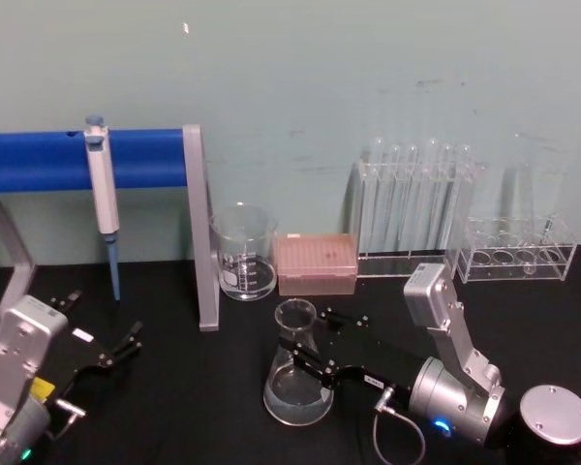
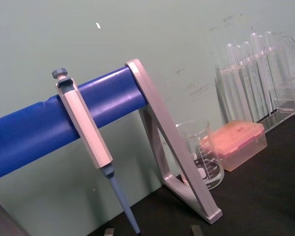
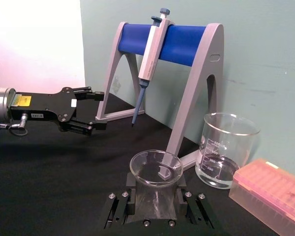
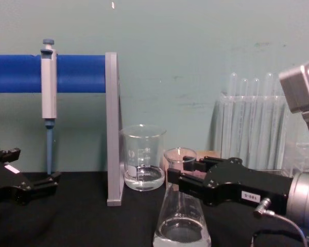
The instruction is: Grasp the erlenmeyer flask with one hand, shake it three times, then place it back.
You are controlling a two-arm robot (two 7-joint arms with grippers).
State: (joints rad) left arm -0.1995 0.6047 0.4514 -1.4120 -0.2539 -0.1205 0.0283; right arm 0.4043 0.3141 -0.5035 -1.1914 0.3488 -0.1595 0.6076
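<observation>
Upright on the black table (image 1: 194, 417), at 6 o'clock from the pink tip box (image 1: 315, 263) and 5 o'clock from the beaker (image 1: 244, 254): the flask (image 1: 297, 387), with a shallow pool of clear liquid in its wide base. Reaching in from 3 o'clock, the right gripper (image 1: 304, 329), level with the neck just under the rim. Neck squarely between the jaws, one finger on its near side and the other on its far side. In the right wrist view, pads (image 3: 130, 191) against the glass on both sides, jaws narrowed to the neck's width and holding it. Base seemingly down on the table in the head view, its bottom edge cut off in the chest view. Off at 9 o'clock from the flask and well apart, the left gripper (image 1: 102, 325), low over the table, jaws spread wide with nothing between them. At 12 o'clock from that gripper, a pipette (image 1: 101, 189) hung on the blue bar of a stand (image 1: 39, 160). At 1 to 2 o'clock from the flask, along the wall, a tube rack (image 1: 414, 208) and beside it a low rack (image 1: 511, 257).
</observation>
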